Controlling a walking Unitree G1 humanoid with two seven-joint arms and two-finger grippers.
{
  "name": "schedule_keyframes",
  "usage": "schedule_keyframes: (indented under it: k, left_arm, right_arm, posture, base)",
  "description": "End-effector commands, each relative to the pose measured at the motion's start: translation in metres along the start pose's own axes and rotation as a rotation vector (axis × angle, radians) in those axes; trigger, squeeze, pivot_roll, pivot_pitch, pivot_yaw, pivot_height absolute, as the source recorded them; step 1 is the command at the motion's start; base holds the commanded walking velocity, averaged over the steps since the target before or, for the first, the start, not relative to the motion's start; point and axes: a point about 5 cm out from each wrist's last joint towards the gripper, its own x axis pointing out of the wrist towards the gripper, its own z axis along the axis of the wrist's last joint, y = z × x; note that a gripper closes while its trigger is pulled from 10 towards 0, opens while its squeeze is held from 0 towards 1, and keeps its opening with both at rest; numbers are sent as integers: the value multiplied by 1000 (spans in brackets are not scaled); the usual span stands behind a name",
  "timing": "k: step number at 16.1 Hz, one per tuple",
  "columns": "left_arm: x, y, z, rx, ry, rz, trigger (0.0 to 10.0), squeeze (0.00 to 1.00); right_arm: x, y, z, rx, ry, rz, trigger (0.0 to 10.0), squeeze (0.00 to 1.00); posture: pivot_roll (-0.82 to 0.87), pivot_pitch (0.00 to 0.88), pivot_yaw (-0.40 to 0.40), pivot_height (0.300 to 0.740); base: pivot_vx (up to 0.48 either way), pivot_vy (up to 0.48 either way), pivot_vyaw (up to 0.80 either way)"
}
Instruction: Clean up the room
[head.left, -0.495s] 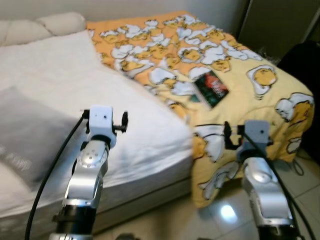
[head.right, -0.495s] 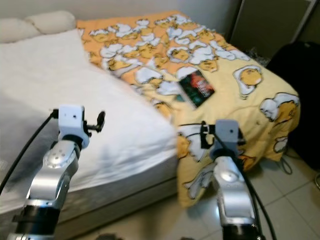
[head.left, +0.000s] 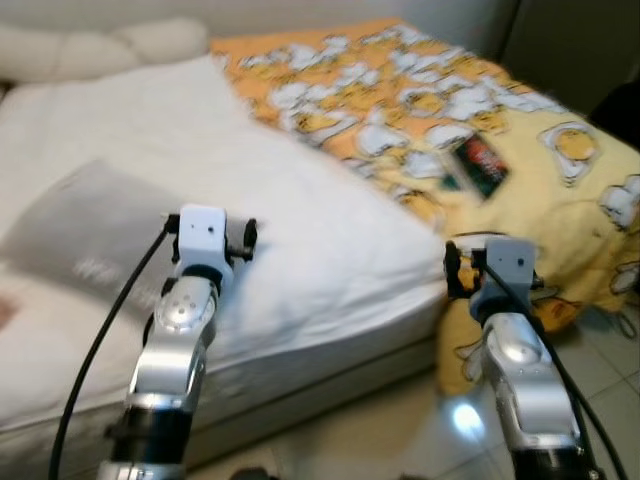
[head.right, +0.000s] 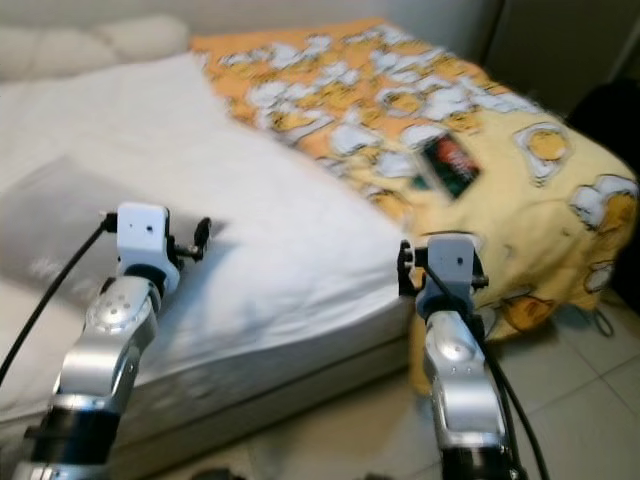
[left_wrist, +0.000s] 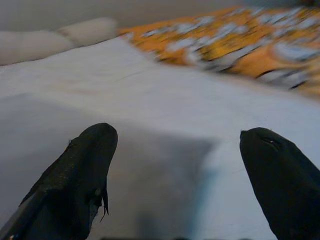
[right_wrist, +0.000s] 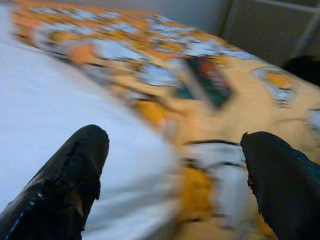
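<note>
Nearest, both silver arms are raised over the tiled floor (head.left: 420, 440) at the bed's edge: the left gripper (left_wrist: 175, 165) hangs with its fingers spread wide and nothing between them above the white sheet (head.left: 330, 240), and the right gripper (right_wrist: 175, 170), equally wide and holding nothing, sits by the mattress corner. A grey pillow (head.left: 90, 240) lies on the sheet to the left. Farther back, a dark book (head.left: 478, 165) rests flat on the yellow-orange patterned blanket (head.left: 400, 90), with cream pillows (head.left: 100, 45) at the head.
</note>
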Motion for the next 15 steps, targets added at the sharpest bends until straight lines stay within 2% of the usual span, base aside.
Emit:
schedule_keyframes:
  k: [1, 11, 15]
  left_arm:
    - [2, 1, 2, -1, -3, 5, 10000, 0]
    - [2, -1, 1, 2, 2, 0, 10000, 0]
    - [1, -2, -1, 23, 6, 0, 10000, 0]
  right_arm:
    - [1, 1, 4, -13, -17, 9, 10000, 0]
    - [1, 1, 3, -13, -15, 16, 10000, 0]
    - [0, 4, 3, -25, -11, 27, 10000, 0]
  posture:
    - [16, 0, 18, 740]
    - [19, 0, 17, 740]
    - [19, 0, 17, 740]
  base:
    - [0, 416, 0]
    - [0, 406, 0]
    - [0, 0, 0]
